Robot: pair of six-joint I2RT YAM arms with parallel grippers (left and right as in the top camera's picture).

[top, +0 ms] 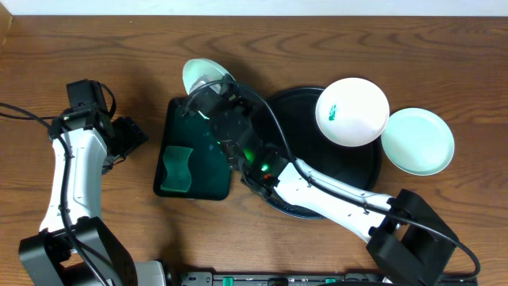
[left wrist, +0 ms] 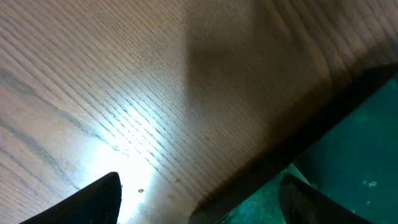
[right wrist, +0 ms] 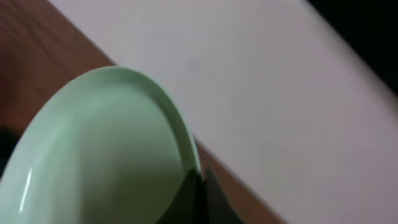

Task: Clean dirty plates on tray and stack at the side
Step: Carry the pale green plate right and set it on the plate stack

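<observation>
Right gripper (top: 209, 102) reaches across to the far left, jaws pinched tight on the near rim of a mint-green plate (top: 204, 75). In the right wrist view the fingers (right wrist: 200, 198) clamp that rim and the hollow face of the plate (right wrist: 93, 155) shows.

The plate is tipped, not flat; its free edge points to the far side and its outline runs wider left to right. It sits just past the far end of the rectangular tray (top: 208, 179), which holds a green sponge (top: 176, 169).

White plate (top: 352, 111), green-smeared, lies over the far right rim of the round black tray (top: 305, 202). A second mint plate (top: 421, 143) lies flat on the table (top: 95, 48), just right of it.

Left gripper (top: 135, 135) is spread wide and holds nothing, left of the rectangular tray.
</observation>
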